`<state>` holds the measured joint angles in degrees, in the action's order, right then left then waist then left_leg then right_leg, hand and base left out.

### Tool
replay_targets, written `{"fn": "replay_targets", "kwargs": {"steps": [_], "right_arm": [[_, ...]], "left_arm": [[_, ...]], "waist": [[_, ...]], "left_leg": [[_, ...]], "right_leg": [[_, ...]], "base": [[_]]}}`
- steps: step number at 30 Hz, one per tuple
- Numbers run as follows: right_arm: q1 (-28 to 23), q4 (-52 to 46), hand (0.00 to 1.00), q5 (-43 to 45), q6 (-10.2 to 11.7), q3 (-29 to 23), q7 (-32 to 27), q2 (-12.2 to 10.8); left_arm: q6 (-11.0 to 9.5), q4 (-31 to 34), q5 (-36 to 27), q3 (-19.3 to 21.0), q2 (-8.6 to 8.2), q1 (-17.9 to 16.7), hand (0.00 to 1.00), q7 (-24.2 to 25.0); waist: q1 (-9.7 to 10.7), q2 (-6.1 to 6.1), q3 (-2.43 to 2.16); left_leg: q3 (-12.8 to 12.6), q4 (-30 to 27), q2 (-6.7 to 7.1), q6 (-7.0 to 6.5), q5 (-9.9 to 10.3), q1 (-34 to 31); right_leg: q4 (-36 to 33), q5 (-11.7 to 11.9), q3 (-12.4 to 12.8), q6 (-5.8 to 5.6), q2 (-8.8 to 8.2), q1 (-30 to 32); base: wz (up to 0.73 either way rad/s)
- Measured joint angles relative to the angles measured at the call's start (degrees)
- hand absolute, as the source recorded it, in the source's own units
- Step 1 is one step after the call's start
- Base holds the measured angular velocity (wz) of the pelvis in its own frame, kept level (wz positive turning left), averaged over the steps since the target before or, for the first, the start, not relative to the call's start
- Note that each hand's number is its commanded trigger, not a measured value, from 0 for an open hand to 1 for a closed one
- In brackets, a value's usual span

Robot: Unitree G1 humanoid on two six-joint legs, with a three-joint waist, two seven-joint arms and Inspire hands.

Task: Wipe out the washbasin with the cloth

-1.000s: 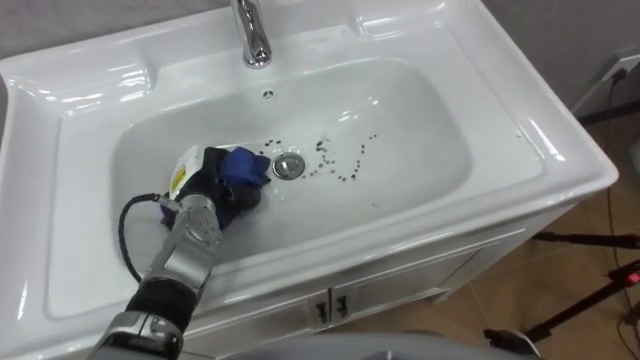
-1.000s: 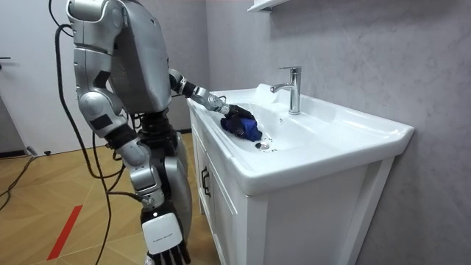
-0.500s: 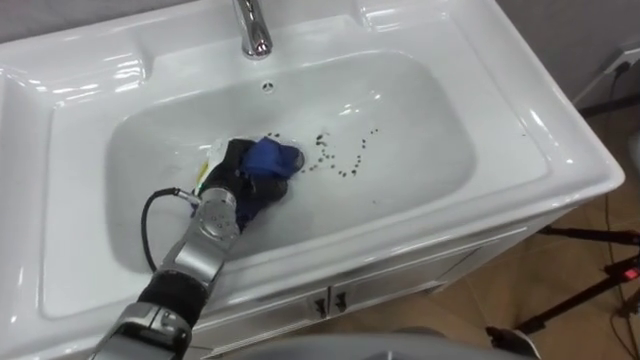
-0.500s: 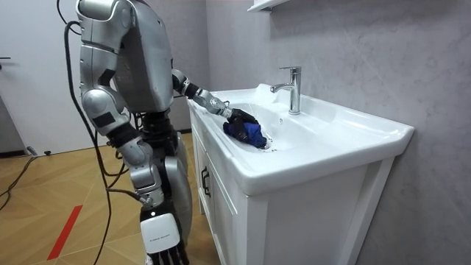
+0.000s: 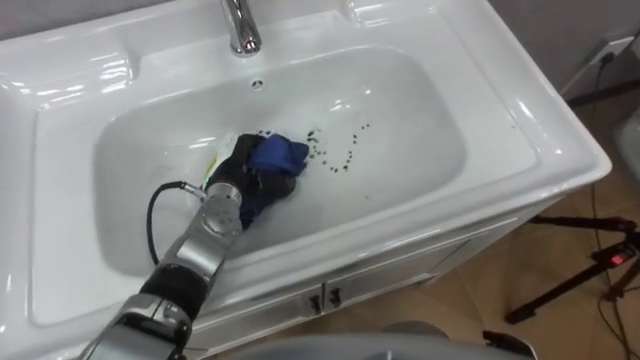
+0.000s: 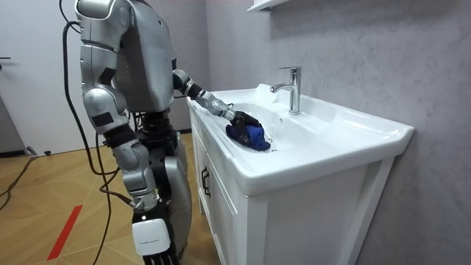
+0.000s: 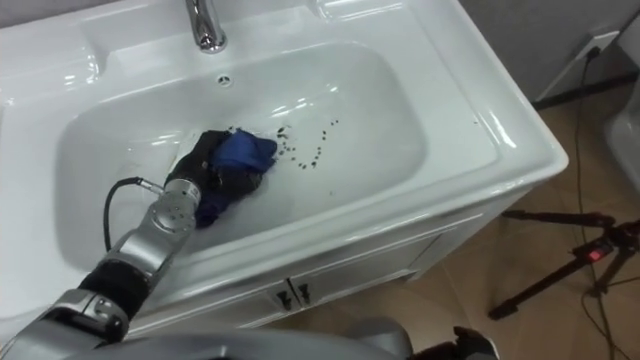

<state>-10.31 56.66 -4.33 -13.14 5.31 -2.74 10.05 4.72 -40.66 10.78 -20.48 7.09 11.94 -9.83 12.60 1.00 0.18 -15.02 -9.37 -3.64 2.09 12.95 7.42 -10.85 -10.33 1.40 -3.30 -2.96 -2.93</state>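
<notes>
One hand, the left hand [image 5: 233, 173], is seen down inside the basin [image 5: 410, 160], near the middle of the bowl and slightly toward the robot's left. Its fingers are curled over a blue cloth [image 5: 276, 159], which is bunched up and pressed against the bottom of the bowl. The cloth is clamped between the hand and the white surface, and part of it sticks out toward the robot's right. Several small dark specks [image 5: 338, 152] are scattered on the bowl just beside the cloth, on its right. A chrome faucet [image 5: 240, 26] is mounted on the far rim, and a small overflow hole [image 5: 257, 85] is set in the wall below it. White cabinet doors [image 5: 340, 292] are seen under the front edge.

From the room view, the robot is shown standing upright on a wooden floor [image 6: 44, 199], close against the cabinet, with its left arm stretched forward over the rim. The right hand [image 6: 149, 234] is hung low at its side; it is spread open.
</notes>
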Motion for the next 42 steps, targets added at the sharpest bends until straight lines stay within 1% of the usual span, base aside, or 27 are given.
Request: {"fn": "replay_targets", "kwargs": {"steps": [2,4,5,6,7,8,9,11,12,14,17,19,21,22,23,28,35,42], "right_arm": [[1.40,2.29,0.00,0.10,0.78,0.01,0.43,-0.01],[2.06,4.37,0.00,0.23,1.09,0.03,0.78,0.01],[2.50,5.48,0.00,0.50,1.10,0.02,1.11,0.04],[2.64,5.82,0.00,0.64,1.08,0.01,1.25,0.08],[2.71,6.25,0.00,1.27,1.04,0.06,1.69,0.12],[2.89,7.19,0.00,1.80,1.02,0.07,2.10,0.08],[3.13,7.79,0.00,2.36,0.99,0.14,2.28,0.09],[3.93,9.88,0.00,3.84,0.52,0.20,3.08,-0.16],[4.02,10.30,0.00,4.18,0.47,0.20,3.25,-0.26],[3.65,10.90,0.00,4.63,0.29,0.34,3.96,-0.31],[3.39,10.91,0.00,4.69,-0.17,0.25,4.28,-0.44],[3.39,10.91,0.00,4.70,-0.17,0.15,4.21,-0.43],[3.42,10.91,0.00,4.93,-0.16,0.14,4.11,-0.39],[3.42,10.90,0.00,4.96,-0.19,0.15,4.18,-0.41],[3.41,10.90,0.00,4.96,-0.24,0.15,4.17,-0.36],[3.54,10.89,0.00,4.94,-0.58,0.15,4.15,-0.28],[3.59,10.95,0.00,4.92,-0.66,0.18,4.11,-0.28],[3.48,11.21,0.00,6.10,-0.67,0.19,3.98,-0.36]], "left_arm": [[-0.04,0.01,0.00,-0.46,-0.36,0.47,1.00,0.59],[0.18,0.17,-0.12,-0.51,-0.78,0.75,1.00,0.76],[0.99,0.85,-0.32,-0.65,-1.13,0.94,1.00,1.15],[1.70,1.61,-0.45,-1.10,-1.13,1.02,1.00,1.44],[2.49,2.25,-0.63,-2.41,-1.22,1.62,1.00,1.83],[2.80,2.31,-0.87,-3.44,-1.71,2.44,1.00,2.18],[2.84,2.31,-1.09,-3.88,-2.00,2.77,1.00,2.31],[2.84,2.28,-1.14,-5.00,-3.21,4.04,1.00,3.17],[2.84,2.27,-1.15,-5.12,-3.45,4.30,1.00,3.33],[2.87,2.34,-1.97,-5.91,-3.91,4.99,1.00,3.92],[3.27,2.91,-2.26,-6.74,-3.97,6.36,1.00,4.62],[3.35,2.91,-2.26,-6.72,-4.16,6.90,1.00,5.18],[3.42,2.91,-2.26,-6.73,-4.47,7.72,1.00,5.62],[3.46,2.92,-2.28,-6.75,-4.62,8.21,1.00,5.93],[3.47,2.92,-2.28,-6.76,-4.77,8.56,1.00,6.13],[3.47,2.92,-2.28,-6.73,-4.94,8.95,1.00,6.28],[3.48,2.92,-2.27,-6.80,-5.00,9.05,1.00,6.33],[3.52,2.95,-0.07,-7.34,-5.00,9.09,1.00,6.20]], "waist": [[0.98,0.10,0.08],[1.68,0.13,0.10],[2.15,0.09,0.08],[2.53,0.07,0.07],[3.05,0.04,0.11],[3.40,-0.03,0.09],[3.65,-0.20,0.04],[4.47,-0.41,0.21],[4.48,-0.44,0.23],[4.78,-0.54,0.34],[5.64,-0.87,0.50],[6.21,-0.93,0.51],[6.44,-1.09,0.67],[6.52,-1.28,0.64],[6.66,-1.33,0.71],[7.54,-1.76,0.73],[7.67,-2.12,0.78],[7.90,-2.28,0.67]], "left_leg": [[-0.03,0.01,0.00,0.00,0.00,-0.16],[-0.37,0.01,0.00,0.00,0.00,-0.13],[-0.65,-0.01,-0.01,0.00,0.00,-0.06],[-0.65,-0.01,-0.01,0.00,0.00,-0.06],[-0.67,0.00,-0.01,0.00,0.00,-0.19],[-0.72,0.00,-0.01,0.00,0.00,-0.35],[-0.73,0.01,-0.02,0.00,0.00,-0.39],[-0.89,0.01,-0.02,0.00,0.00,-0.32],[-1.05,0.01,-0.03,0.00,0.00,-0.23],[-2.21,0.02,-0.07,0.00,0.00,0.11],[-2.26,0.04,-0.05,0.00,0.01,0.07],[-2.26,0.08,-0.05,0.00,0.01,0.05],[-2.26,0.08,-0.05,0.00,0.01,0.02],[-2.26,0.08,-0.05,0.00,0.01,0.04],[-2.26,0.08,-0.05,0.00,0.01,0.06],[-2.27,0.08,-0.05,0.00,0.01,0.08],[-2.23,0.08,-0.05,0.00,0.01,0.05],[-2.25,0.08,-0.05,0.00,0.01,0.20]], "right_leg": [[-0.04,0.02,-0.01,0.02,0.00,0.06],[-0.05,0.02,0.08,0.02,-0.01,0.10],[0.06,0.02,0.21,0.02,-0.01,0.14],[0.12,0.03,0.20,0.01,-0.02,0.18],[0.13,0.06,0.24,0.00,-0.03,0.35],[0.07,0.09,0.38,0.02,-0.02,0.59],[0.04,0.12,0.42,0.02,-0.01,0.68],[-0.04,0.17,0.76,0.03,0.05,0.83],[-0.05,0.18,0.98,0.04,0.08,0.86],[-0.04,0.26,1.74,0.02,0.13,0.87],[0.03,0.40,1.81,-0.03,0.11,0.95],[0.01,0.40,1.83,-0.03,0.13,0.95],[0.00,0.40,1.83,-0.03,0.12,0.97],[-0.01,0.40,1.83,-0.03,0.13,1.03],[-0.02,0.40,1.85,-0.03,0.13,1.03],[-0.08,0.48,1.88,-0.08,0.13,1.04],[-0.28,0.52,1.88,-0.07,0.13,1.04],[-0.82,0.51,1.73,-0.07,0.14,0.96]], "base": [[0.00],[0.00],[0.00],[0.00],[-0.03],[-0.06],[-0.06],[-0.08],[-0.17],[-0.20],[-0.03],[0.00],[0.00],[0.00],[0.00],[0.00],[0.00],[0.00]]}}
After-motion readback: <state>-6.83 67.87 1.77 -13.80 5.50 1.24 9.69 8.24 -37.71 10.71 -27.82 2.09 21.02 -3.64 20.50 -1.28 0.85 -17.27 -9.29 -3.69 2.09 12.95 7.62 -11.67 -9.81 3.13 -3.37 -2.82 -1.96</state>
